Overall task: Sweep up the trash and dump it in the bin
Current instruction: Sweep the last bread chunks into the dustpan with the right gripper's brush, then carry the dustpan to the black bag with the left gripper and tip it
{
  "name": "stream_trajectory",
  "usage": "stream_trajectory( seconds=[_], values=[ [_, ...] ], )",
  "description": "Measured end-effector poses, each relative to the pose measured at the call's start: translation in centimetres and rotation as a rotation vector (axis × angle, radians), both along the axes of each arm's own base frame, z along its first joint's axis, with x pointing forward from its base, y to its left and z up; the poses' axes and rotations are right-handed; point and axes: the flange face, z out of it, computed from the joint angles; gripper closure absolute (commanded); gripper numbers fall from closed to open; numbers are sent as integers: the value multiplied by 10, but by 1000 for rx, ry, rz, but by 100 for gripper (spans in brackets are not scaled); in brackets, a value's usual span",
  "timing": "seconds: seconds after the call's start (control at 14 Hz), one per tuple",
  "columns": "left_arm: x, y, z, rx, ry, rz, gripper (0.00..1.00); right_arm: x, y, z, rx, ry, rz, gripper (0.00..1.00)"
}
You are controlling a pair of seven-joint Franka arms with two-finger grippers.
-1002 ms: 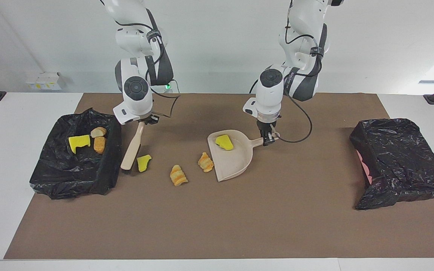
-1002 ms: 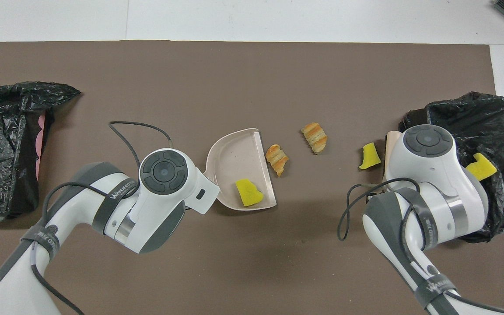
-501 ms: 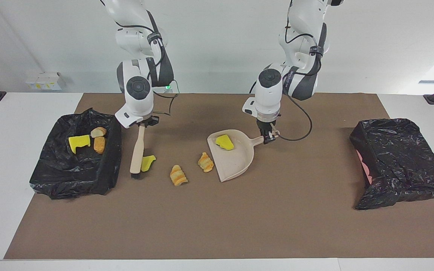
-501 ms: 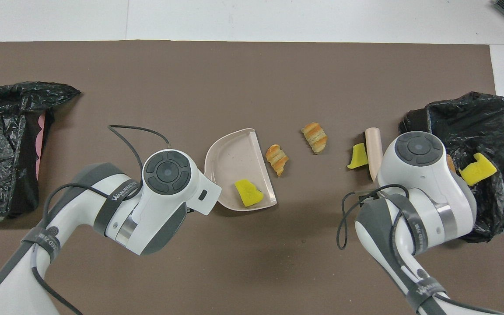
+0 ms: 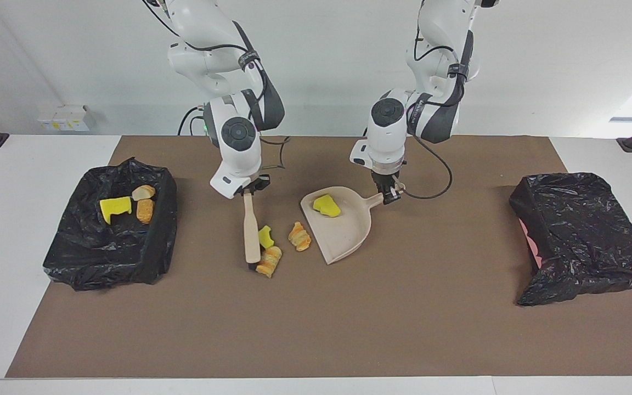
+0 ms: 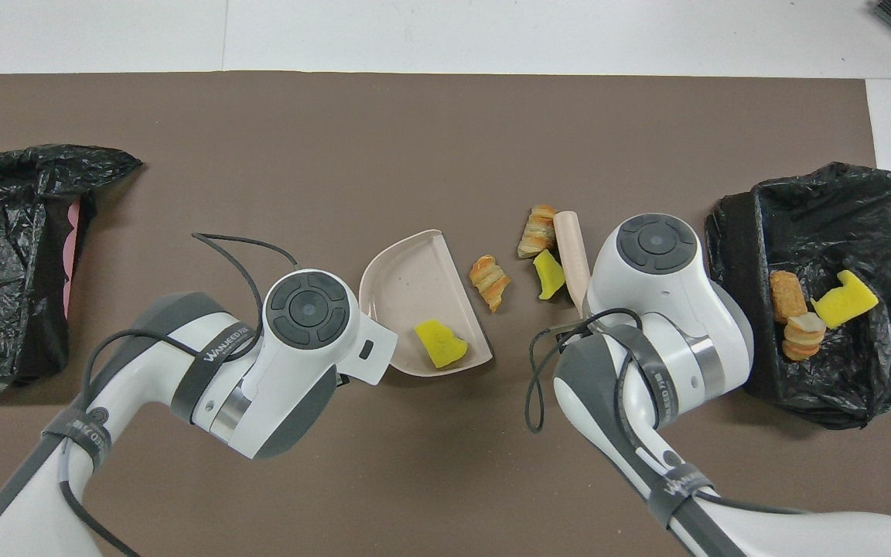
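My right gripper (image 5: 250, 190) is shut on the handle of the beige brush (image 5: 251, 227) (image 6: 571, 251), whose head rests on the mat. A yellow chunk (image 5: 265, 237) (image 6: 547, 273) and a striped lump (image 5: 269, 261) (image 6: 537, 230) of trash lie against the brush, on its dustpan side. Another striped lump (image 5: 299, 236) (image 6: 489, 281) lies just outside the mouth of the beige dustpan (image 5: 343, 233) (image 6: 407, 282). A yellow chunk (image 5: 327, 206) (image 6: 441, 344) sits inside the pan. My left gripper (image 5: 390, 195) is shut on the pan's handle. In the overhead view both grippers are hidden under their wrists.
The black-lined bin (image 5: 74, 258) (image 6: 879, 201) at the right arm's end of the table holds a yellow chunk (image 5: 114, 208) and two bread lumps (image 5: 145, 210). A second black-bagged container (image 5: 585, 236) (image 6: 5, 232) lies at the left arm's end. A brown mat (image 5: 316, 318) covers the table.
The right arm has swept the brush toward the dustpan, pushing the yellow chunk and one striped lump along with it. The dustpan has barely shifted.
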Motion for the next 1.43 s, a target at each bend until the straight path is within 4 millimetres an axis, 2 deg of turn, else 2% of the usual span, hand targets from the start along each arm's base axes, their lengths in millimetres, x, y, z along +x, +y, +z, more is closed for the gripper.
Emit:
stream_trajectory(
  seconds=[0.14,0.36,0.5,0.64,1.0,1.14,1.43],
  values=[
    [-2,-1,1,2,0,6,100,-7,38,-5,47,10,32,100],
    [-2,-1,0,3,1,7,100,-37,94,2,95,44,112,100],
    [-2,-1,1,2,0,7,100,-56,116,11,102,77,152,100],
    [-1,-1,1,-3,-6,0,100,-68,120,27,86,98,171,100],
    [4,1,-1,-39,-44,-39,100,-79,107,77,102,109,134,100],
    [13,9,-1,-55,-63,-54,100,-79,103,85,96,96,106,100],
    [35,33,-2,-104,-86,-117,100,-76,105,87,74,62,-11,100]
  ],
)
